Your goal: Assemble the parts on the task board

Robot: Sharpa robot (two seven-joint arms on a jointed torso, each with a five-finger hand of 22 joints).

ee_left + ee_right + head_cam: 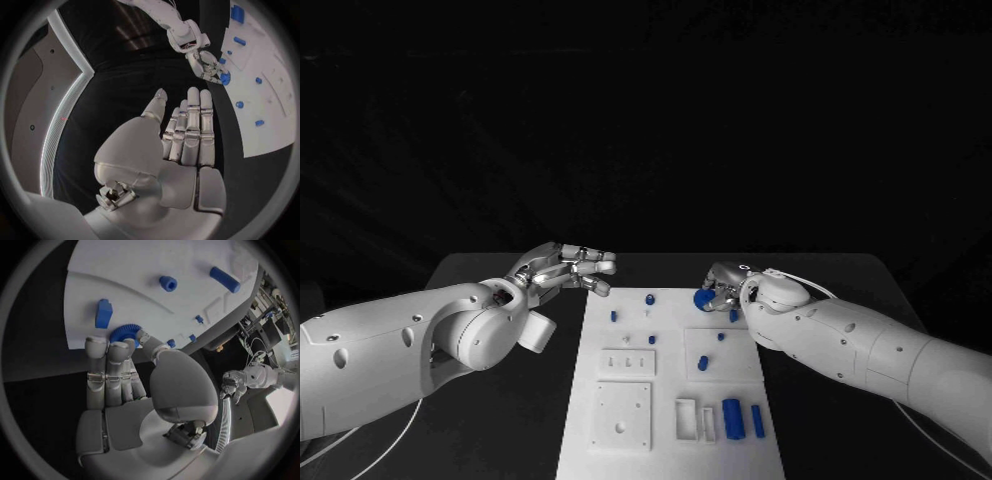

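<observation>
The board (668, 385) lies in the middle of the table (473, 275), long side running away from you, with small blue parts on it: pegs (651, 298) at the far end, longer pieces (731, 413) near the close right corner. Your right hand (730, 288) is at the far right edge of the board and holds a blue gear (125, 332) between thumb and fingers; the gear seems just above or touching the board, beside a blue block (103, 313). I cannot tell if it already sits on its post. Your left hand (567, 268) hovers off the far left corner, fingers slightly bent and close together, holding nothing. I judge the step in hand is seating the gear. Next, lower it straight and let go only when it sits flat.
</observation>
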